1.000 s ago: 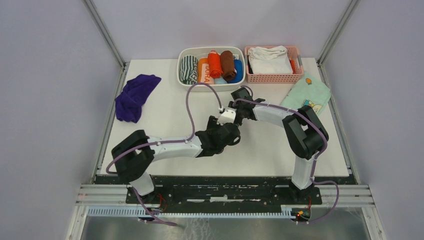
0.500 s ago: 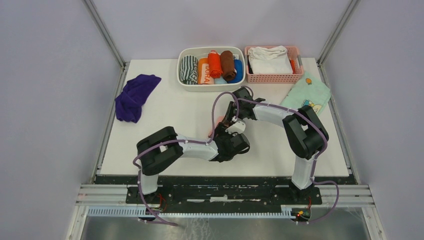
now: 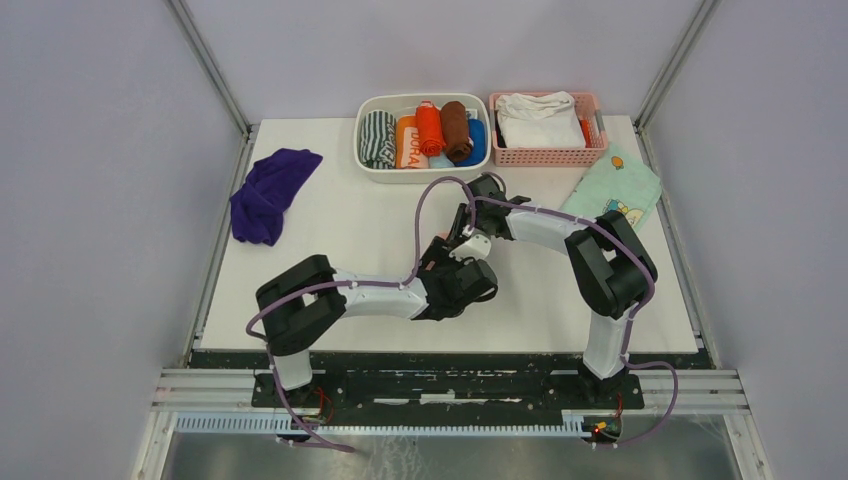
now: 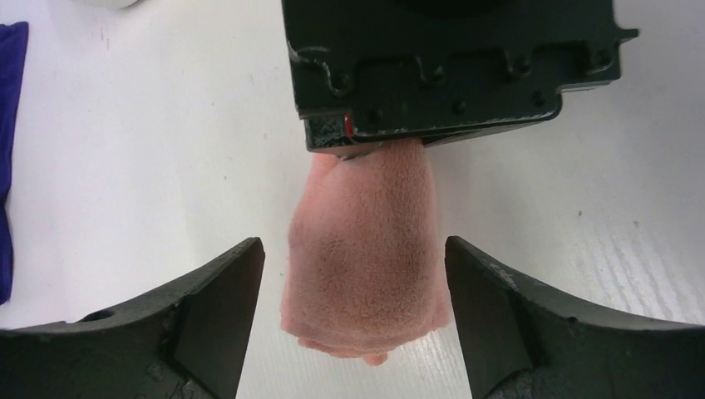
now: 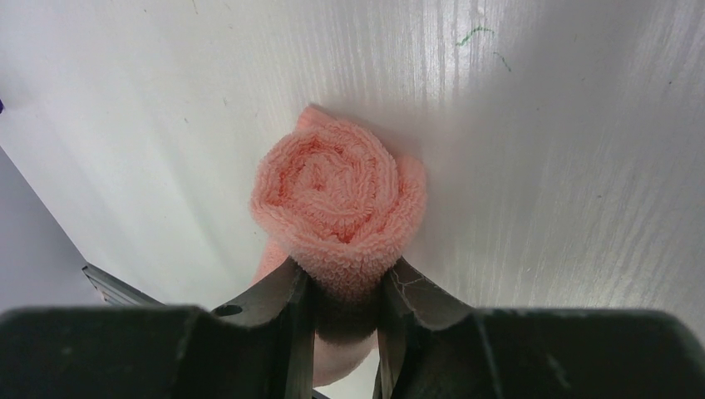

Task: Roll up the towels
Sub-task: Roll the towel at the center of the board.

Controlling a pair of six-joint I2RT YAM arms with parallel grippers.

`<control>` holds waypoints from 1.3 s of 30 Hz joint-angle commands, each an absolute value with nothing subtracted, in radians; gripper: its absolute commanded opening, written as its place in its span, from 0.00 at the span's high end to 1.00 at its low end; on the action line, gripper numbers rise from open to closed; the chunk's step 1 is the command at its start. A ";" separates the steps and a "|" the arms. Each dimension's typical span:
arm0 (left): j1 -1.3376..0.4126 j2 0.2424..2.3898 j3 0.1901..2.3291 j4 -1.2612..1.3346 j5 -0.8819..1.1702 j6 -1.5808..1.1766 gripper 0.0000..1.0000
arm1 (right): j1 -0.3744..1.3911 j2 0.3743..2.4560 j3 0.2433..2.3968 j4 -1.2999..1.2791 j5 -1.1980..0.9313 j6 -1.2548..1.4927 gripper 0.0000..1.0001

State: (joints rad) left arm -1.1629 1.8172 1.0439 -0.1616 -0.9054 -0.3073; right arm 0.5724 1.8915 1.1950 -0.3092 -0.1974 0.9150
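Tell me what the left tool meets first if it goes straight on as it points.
Probably the pink rolled towel, lying between the open fingers of the left tool; the right tool, shut on that towel, is just behind. Depth is unclear.

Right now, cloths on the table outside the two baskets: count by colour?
Purple towel: 1
Salmon-pink towel, rolled, gripped by the right tool: 1
Mint-green print cloth: 1
Total: 3
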 commanded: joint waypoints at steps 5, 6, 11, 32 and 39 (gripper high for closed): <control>-1.118 1.771 1.016 -0.105 -0.784 -0.262 0.14 | 0.576 1.896 1.197 -0.348 -0.195 0.896 0.70; -1.113 1.766 1.011 -0.101 -0.771 -0.262 0.15 | 0.577 1.896 1.197 -0.347 -0.195 0.897 0.70; -1.089 1.761 0.992 -0.108 -0.722 -0.279 0.17 | 0.576 1.902 1.197 -0.342 -0.200 0.898 0.70; -1.025 1.746 0.960 -0.066 -0.549 -0.283 0.49 | 0.576 1.911 1.196 -0.329 -0.223 0.884 0.71; -1.011 1.692 0.959 -0.093 -0.540 -0.309 0.81 | 0.577 1.897 1.210 -0.308 -0.253 0.850 0.67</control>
State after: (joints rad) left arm -1.0248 1.7618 0.9543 -0.1120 -0.5446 -0.2935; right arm 0.5713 1.8935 1.1946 -0.3035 -0.2363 0.8940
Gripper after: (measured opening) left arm 0.311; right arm 0.335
